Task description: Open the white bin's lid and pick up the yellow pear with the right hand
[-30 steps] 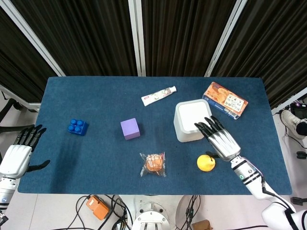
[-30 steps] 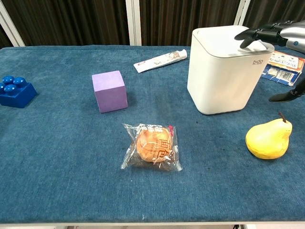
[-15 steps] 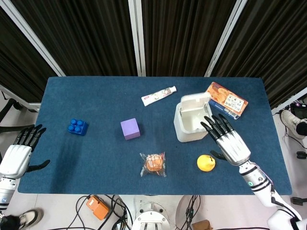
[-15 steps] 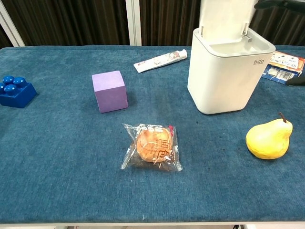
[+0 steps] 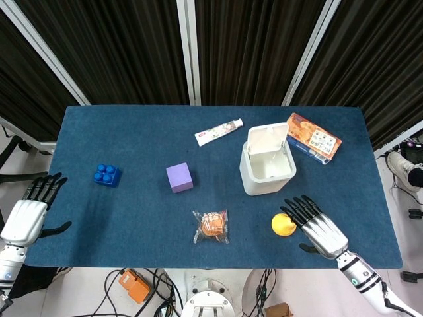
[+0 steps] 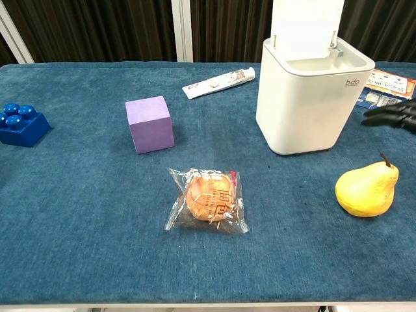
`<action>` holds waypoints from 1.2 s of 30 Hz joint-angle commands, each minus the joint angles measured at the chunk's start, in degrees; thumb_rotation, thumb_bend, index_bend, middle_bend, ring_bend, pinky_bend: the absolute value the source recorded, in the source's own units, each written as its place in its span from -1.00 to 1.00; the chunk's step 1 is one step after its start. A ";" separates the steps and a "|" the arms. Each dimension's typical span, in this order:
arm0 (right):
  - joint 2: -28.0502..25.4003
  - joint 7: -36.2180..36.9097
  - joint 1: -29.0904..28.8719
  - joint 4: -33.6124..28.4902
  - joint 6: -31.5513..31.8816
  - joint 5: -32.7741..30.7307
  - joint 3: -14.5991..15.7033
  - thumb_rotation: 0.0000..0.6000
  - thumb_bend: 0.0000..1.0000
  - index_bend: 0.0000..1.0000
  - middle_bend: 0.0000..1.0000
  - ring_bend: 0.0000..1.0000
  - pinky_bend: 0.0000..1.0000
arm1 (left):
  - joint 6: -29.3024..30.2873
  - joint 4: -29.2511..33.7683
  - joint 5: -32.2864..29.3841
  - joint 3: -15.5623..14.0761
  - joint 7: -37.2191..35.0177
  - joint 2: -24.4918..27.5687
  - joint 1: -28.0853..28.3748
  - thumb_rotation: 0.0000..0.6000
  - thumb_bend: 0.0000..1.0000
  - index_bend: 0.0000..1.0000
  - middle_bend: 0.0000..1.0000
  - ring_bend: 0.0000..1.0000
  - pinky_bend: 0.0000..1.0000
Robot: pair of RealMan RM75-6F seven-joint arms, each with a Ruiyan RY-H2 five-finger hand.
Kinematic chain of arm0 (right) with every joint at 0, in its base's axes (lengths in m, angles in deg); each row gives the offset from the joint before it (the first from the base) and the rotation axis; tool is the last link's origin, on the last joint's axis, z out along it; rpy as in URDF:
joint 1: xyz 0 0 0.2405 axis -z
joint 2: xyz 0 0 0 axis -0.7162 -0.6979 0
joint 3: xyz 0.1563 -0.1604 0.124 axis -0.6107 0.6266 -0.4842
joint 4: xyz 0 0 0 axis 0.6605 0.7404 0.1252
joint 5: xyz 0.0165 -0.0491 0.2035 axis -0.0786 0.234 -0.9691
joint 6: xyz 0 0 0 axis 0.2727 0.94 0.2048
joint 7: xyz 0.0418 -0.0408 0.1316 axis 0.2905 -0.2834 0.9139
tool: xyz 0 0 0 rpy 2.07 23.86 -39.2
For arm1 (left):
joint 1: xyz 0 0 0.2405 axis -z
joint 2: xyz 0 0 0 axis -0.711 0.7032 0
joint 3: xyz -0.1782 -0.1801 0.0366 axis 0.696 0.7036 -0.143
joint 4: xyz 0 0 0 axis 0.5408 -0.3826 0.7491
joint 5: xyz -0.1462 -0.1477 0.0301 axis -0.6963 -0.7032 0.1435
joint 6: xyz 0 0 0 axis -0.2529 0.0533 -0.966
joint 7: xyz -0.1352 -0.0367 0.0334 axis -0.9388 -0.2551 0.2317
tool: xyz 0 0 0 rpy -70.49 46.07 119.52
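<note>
The white bin [image 5: 267, 169] stands on the blue bench [image 5: 132, 218], right of centre. Its lid [image 6: 307, 27] is raised and stands upright at the far edge, leaving the interior exposed.

The yellow pear [image 5: 283, 224] stands on the bench near the front edge, in front of the bin and slightly to its right, apart from it. In the chest view the pear [image 6: 366, 190] rests upright with the stem pointing up and toward the rear.

The right robot hand [image 5: 317, 224] is positioned just to the right of the pear, with the fingers [image 6: 390, 116] spread and extended toward the bin. It is released and grasps nothing. Contact between the right robot hand and the pear cannot be confirmed from either view.

The left robot hand [image 5: 30, 210] is at the left edge of the bench, fingers apart, also released and holding nothing.

Other items on the bench:
- A blue brick [image 5: 106, 175] at the left.
- A purple cube [image 5: 179, 177] near the centre.
- A wrapped pastry [image 5: 211, 226] in front of the cube.
- A toothpaste tube [image 5: 219, 131] behind the bin, to its left.
- An orange packet [image 5: 310, 137] behind the bin, to its right.
</note>
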 commanded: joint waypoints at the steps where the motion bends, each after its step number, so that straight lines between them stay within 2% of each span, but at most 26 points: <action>1: 2.36 2.75 -2.19 2.65 -5.60 -3.90 -0.94 1.00 -0.43 -1.00 -0.88 -1.00 -1.00 | 0.38 -0.17 0.22 0.00 -0.42 0.05 -0.11 1.00 -0.80 -1.00 -1.00 -1.00 -1.00; 4: 3.68 4.04 -3.48 4.17 -8.35 -5.18 -1.35 1.00 -0.30 -0.99 -0.76 -0.98 -0.93 | 0.60 -0.48 0.33 0.04 -0.85 0.04 -0.14 1.00 -0.79 -1.00 -1.00 -1.00 -1.00; 5: 4.24 4.26 -3.87 4.82 -9.04 -5.46 -1.50 1.00 -0.27 -0.92 -0.68 -0.93 -0.86 | 0.61 -0.53 0.32 0.05 -1.01 0.08 -0.15 1.00 -0.79 -1.00 -1.00 -1.00 -1.00; 7: 5.07 4.82 -4.35 5.52 -9.82 -5.87 -1.71 1.00 -0.24 -0.71 -0.55 -0.82 -0.75 | 0.64 -0.58 0.31 0.08 -1.18 0.13 -0.13 1.00 -0.79 -1.00 -1.00 -1.00 -1.00; 10: 6.21 5.89 -4.84 6.78 -9.93 -6.03 -2.11 1.00 -0.20 -0.38 -0.35 -0.70 -0.69 | 0.67 -0.73 0.49 0.07 -1.27 0.13 -0.07 1.00 -0.79 -1.00 -1.00 -1.00 -1.00; 13: 7.44 5.81 -4.48 8.10 -8.78 -6.72 -2.75 1.00 -0.18 -0.06 -0.12 -0.49 -0.57 | 0.66 -0.77 0.61 0.02 -1.28 0.14 -0.05 1.00 -0.79 -1.00 -1.00 -1.00 -1.00; 15: 7.81 6.03 -4.09 8.35 -7.71 -6.79 -2.92 1.00 -0.16 0.21 0.09 -0.28 -0.45 | 0.83 -0.81 0.69 0.01 -1.32 0.12 -0.11 1.00 -0.79 -1.00 -1.00 -1.00 -1.00; 17: 7.88 6.55 -3.43 8.44 -5.37 -5.97 -2.94 1.00 -0.16 0.32 0.17 -0.18 -0.39 | 0.93 -0.84 0.72 -0.02 -1.39 0.12 -0.17 1.00 -0.79 -1.00 -1.00 -1.00 -1.00; 19: 7.57 7.87 -2.66 8.20 -2.19 -4.40 -2.82 1.00 -0.15 0.35 0.20 -0.16 -0.38 | 0.95 -0.83 0.68 -0.02 -1.43 0.13 -0.20 1.00 -0.79 -1.00 -1.00 -1.00 -1.00; 24: 5.39 11.06 0.30 7.11 11.29 1.30 -3.83 1.00 -0.15 0.31 0.20 -0.16 -0.38 | 1.15 -0.78 0.65 0.05 -1.42 0.11 -0.27 1.00 -0.79 -1.00 -1.00 -1.00 -1.00; 25: 4.59 11.17 0.75 6.42 14.53 2.10 -4.94 1.00 -0.15 0.28 0.20 -0.16 -0.38 | 1.12 -0.78 0.61 0.08 -1.44 0.10 -0.25 1.00 -0.80 -1.00 -1.00 -1.00 -1.00; 27: 3.23 10.97 0.84 4.79 17.12 2.13 -6.70 1.00 -0.15 0.25 0.20 -0.17 -0.38 | 0.94 -0.75 0.48 0.12 -1.39 0.09 -0.19 1.00 -0.79 -1.00 -1.00 -1.00 -1.00; 31: -0.04 9.76 -1.10 -0.48 16.13 -2.14 -11.77 1.00 -0.15 0.16 0.20 -0.19 -0.38 | 0.28 -0.59 0.41 0.07 -0.91 -0.04 0.10 1.00 -0.79 -1.00 -1.00 -1.00 -1.00; 36: -1.37 6.51 -6.11 -3.45 7.71 -10.08 -17.26 1.00 -0.15 0.07 0.20 -0.22 -0.38 | -0.52 -0.41 0.02 0.15 -0.27 -0.17 0.43 1.00 -0.79 -1.00 -1.00 -1.00 -1.00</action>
